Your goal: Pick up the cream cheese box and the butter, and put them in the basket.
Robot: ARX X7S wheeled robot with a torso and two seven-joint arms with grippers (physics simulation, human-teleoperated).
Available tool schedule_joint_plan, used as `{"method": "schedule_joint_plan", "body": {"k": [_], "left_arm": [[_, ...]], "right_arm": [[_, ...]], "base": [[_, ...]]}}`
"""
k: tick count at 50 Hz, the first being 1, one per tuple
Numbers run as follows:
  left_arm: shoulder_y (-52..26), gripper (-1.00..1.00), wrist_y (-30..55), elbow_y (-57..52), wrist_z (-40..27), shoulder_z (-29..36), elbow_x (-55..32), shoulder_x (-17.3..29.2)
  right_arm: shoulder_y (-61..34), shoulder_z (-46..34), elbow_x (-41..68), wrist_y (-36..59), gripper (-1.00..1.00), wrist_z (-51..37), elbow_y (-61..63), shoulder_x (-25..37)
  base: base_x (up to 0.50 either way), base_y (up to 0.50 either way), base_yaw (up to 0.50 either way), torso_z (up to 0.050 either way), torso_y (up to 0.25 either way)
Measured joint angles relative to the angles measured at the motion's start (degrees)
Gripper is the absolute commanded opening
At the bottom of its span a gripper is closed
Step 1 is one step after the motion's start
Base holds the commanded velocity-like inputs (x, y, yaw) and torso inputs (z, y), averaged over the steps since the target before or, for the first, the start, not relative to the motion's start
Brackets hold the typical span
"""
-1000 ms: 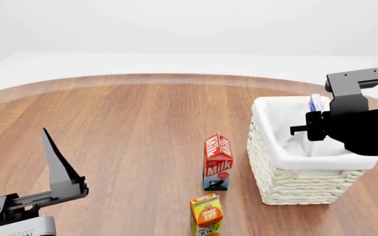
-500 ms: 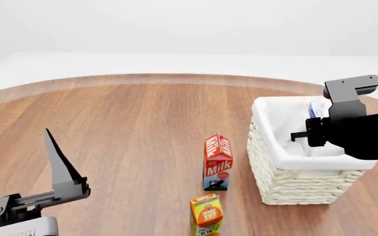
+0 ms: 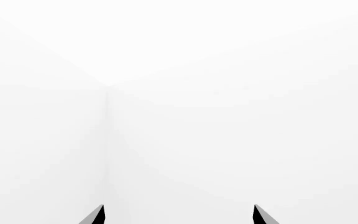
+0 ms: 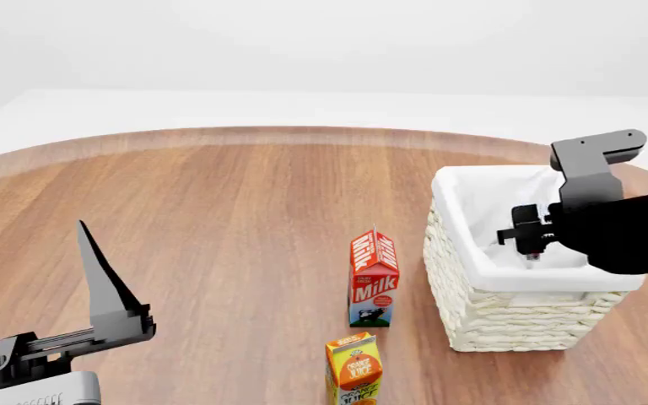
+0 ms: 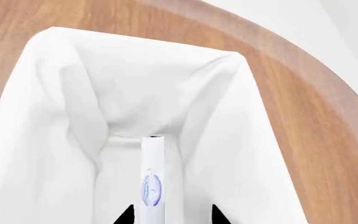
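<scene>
The cream cheese box (image 5: pixel 152 186), white with a blue mark, stands on edge inside the basket (image 5: pixel 61 93), down in the white liner. My right gripper (image 5: pixel 171 213) is lowered into the basket (image 4: pixel 459 287) around the box. One fingertip touches the box and the other stands apart from it, so the jaws are open. In the head view the right gripper (image 4: pixel 532 240) hides the box. My left gripper (image 4: pixel 99 287) is at the near left, pointing up, open and empty; in the left wrist view (image 3: pixel 177 213) it faces only white wall. The butter is out of view.
A red milk carton (image 4: pixel 374 278) stands just left of the basket. An orange juice carton (image 4: pixel 354 369) stands nearer, at the view's bottom edge. The round wooden table (image 4: pixel 212 219) ends in a curved far edge.
My right gripper has come down into the basket with the cream cheese box, which showed above the rim before. Its jaws now stand apart from the box on one side. The left arm barely moved.
</scene>
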State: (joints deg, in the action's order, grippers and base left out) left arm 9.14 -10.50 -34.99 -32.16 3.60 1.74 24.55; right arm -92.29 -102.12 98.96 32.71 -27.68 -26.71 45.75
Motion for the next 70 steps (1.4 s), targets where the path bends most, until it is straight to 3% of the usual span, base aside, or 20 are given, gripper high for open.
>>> {"method": "schedule_joint_plan", "body": {"k": [21, 50, 60, 70], "left_arm": [[-0.12, 1.00, 0.04, 0.06, -0.15, 0.38, 0.07, 0.16], [0.16, 1.00, 0.11, -0.81, -0.47, 0.57, 0.28, 0.48], [0.40, 1.00, 0.24, -1.38, -0.69, 0.25, 0.19, 0.69], [0.58, 1.00, 0.30, -1.75, -0.90, -0.11, -0.05, 0.90]], "right_arm": [[-2.51, 0.79, -1.60, 1.11, 1.00, -1.62, 4.16, 2.13], [-18.80, 8.55, 2.42, 6.27, 1.00, -17.06, 52.64, 20.26], [-22.04, 11.20, 5.91, 5.99, 1.00, -22.58, 67.36, 21.21], [-18.73, 15.38, 10.42, 5.22, 1.00, -29.55, 78.96, 17.52]], "base": [[0.00, 0.00, 0.00, 0.000, 0.000], [0.00, 0.00, 0.00, 0.000, 0.000], [0.00, 0.00, 0.00, 0.000, 0.000], [0.00, 0.00, 0.00, 0.000, 0.000]]}}
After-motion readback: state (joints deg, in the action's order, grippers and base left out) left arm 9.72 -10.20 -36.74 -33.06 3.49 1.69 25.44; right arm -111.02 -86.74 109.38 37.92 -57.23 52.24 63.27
